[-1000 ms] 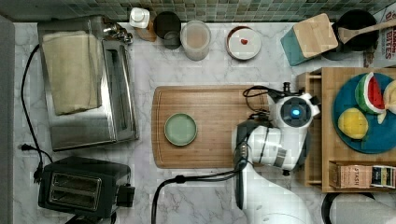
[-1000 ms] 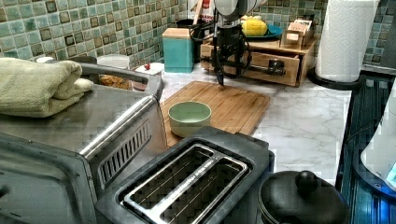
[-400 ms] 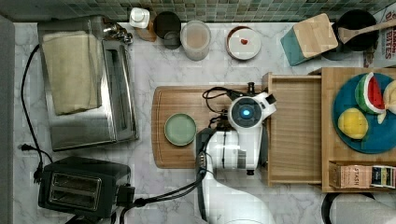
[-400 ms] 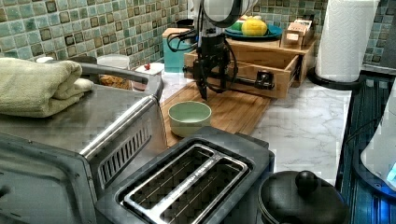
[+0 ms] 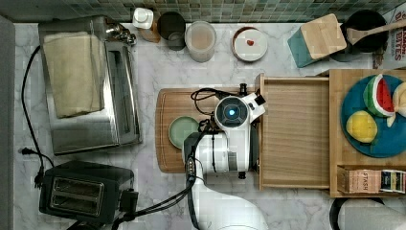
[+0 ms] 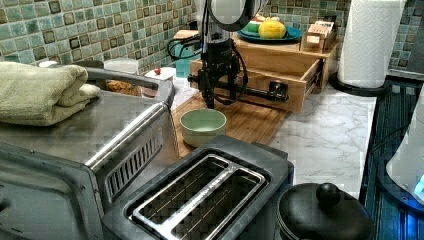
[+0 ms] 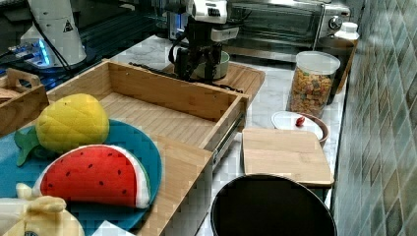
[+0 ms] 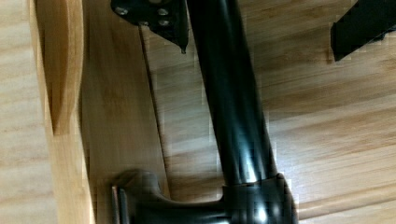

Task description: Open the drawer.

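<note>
The light-bamboo drawer (image 5: 294,136) stands pulled far out of its wooden box unit (image 5: 335,179), its bare inside showing in the right view (image 7: 147,118). Its black bar handle (image 6: 260,93) runs along the front, over the cutting board. My gripper (image 6: 217,95) points down at that handle and is also seen from the right view (image 7: 196,73). In the wrist view the handle (image 8: 233,116) passes between my fingers (image 8: 159,18). One finger sits against the bar and the other stands well off it, so the gripper (image 8: 259,51) is open around it.
A green bowl (image 5: 183,132) sits on the cutting board (image 5: 179,103) just beside my arm. A toaster oven (image 5: 86,86) and a toaster (image 5: 79,191) fill the top view's left. Jars and a dish line the back wall. A blue plate (image 5: 383,139) of toy fruit tops the box unit.
The drawer went from slightly open to far out, sliding toward the top view's left. My arm travelled with the handle, over the cutting board toward the bowl.
</note>
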Robot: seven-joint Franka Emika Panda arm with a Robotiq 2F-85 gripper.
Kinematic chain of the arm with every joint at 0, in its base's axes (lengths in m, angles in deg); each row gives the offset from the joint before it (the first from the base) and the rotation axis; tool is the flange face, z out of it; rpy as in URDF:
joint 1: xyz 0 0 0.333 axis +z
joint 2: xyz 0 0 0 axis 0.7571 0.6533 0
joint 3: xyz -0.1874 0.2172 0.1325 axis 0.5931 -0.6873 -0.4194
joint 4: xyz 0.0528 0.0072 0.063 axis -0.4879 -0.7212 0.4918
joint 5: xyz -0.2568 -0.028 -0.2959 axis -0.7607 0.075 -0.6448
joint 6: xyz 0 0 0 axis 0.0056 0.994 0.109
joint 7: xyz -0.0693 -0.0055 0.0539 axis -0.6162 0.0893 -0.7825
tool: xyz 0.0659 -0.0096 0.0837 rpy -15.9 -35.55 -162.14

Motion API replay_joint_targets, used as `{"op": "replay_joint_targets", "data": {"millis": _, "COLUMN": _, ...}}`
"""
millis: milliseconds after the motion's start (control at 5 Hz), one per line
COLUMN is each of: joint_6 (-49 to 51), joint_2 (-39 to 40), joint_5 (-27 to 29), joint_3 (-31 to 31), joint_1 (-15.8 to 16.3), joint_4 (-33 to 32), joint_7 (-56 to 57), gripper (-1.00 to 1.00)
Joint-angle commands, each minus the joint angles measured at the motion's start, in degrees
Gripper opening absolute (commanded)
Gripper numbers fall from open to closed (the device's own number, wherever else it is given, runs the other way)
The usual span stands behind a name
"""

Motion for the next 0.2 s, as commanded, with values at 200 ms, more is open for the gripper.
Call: {"op": "replay_joint_targets", "data": {"millis": 200, "joint_6": 2.56, "joint_2": -3.49, "joint_5": 3.87, "joint_3": -7.81, "joint_1": 7.09, "joint_4": 1.38, "joint_7": -4.09, "gripper": 1.00}}
